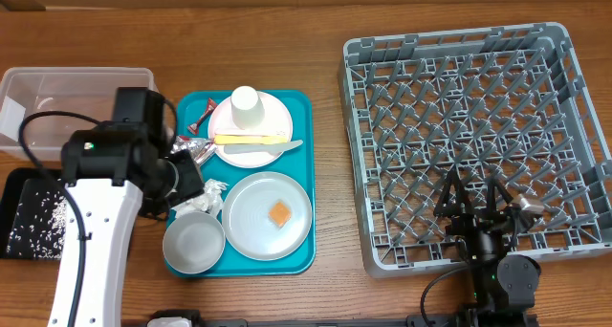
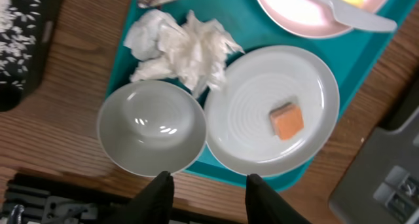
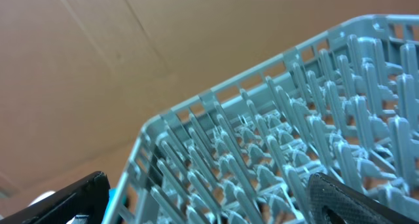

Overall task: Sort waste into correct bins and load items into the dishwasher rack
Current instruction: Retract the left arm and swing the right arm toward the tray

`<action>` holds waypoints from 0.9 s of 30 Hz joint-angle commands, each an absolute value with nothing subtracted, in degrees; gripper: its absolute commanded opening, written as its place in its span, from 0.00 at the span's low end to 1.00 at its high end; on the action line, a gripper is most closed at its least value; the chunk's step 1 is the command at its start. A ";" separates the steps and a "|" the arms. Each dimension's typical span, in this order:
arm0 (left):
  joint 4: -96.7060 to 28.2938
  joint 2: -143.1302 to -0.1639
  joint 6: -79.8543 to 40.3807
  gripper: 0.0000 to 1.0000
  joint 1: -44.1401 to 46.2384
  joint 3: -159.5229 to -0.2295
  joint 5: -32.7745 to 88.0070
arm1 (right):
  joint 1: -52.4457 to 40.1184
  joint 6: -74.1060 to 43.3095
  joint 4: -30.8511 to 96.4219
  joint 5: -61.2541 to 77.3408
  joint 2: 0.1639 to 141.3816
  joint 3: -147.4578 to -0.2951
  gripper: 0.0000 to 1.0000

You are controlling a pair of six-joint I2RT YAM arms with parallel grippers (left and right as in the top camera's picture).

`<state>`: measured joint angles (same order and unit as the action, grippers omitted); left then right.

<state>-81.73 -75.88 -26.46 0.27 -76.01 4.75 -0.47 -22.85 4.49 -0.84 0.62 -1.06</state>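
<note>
Left pincer (image 2: pixel 208 179) hangs part-open and empty near white bowl (image 2: pixel 150 127).

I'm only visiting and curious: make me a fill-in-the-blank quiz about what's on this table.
The grey plate holds a small ____ food square. The rice grains lie in the shallow ____ bin. The crumpled napkin lies beside the white bowl on the ____ serving tray.
Missing words: orange, black, teal.

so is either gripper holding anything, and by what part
Nothing is held: the left gripper is open above the teal tray, the right gripper open by the dishwasher rack.
</note>
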 commanded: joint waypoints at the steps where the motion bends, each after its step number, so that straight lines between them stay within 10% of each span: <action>1: -80.03 -75.55 -25.96 0.51 -3.66 -77.25 2.28 | -0.64 -33.76 0.30 4.49 0.27 -0.45 1.00; 3: -78.30 -75.55 -26.02 0.77 -6.02 -77.25 1.89 | -0.64 -47.11 0.49 15.03 0.27 -0.45 1.00; 9: -74.56 -75.53 -28.12 0.82 -12.99 -78.02 3.33 | -0.64 -74.50 0.08 28.42 0.27 -0.45 1.00; 17: -75.77 -75.53 -24.86 0.92 -14.22 -84.73 2.72 | -0.64 -70.02 -15.57 36.80 0.27 -2.22 1.00; 27: -74.37 -75.55 -30.92 1.00 -14.24 -85.67 -7.57 | -0.64 -54.04 1.19 38.02 3.68 -23.31 1.00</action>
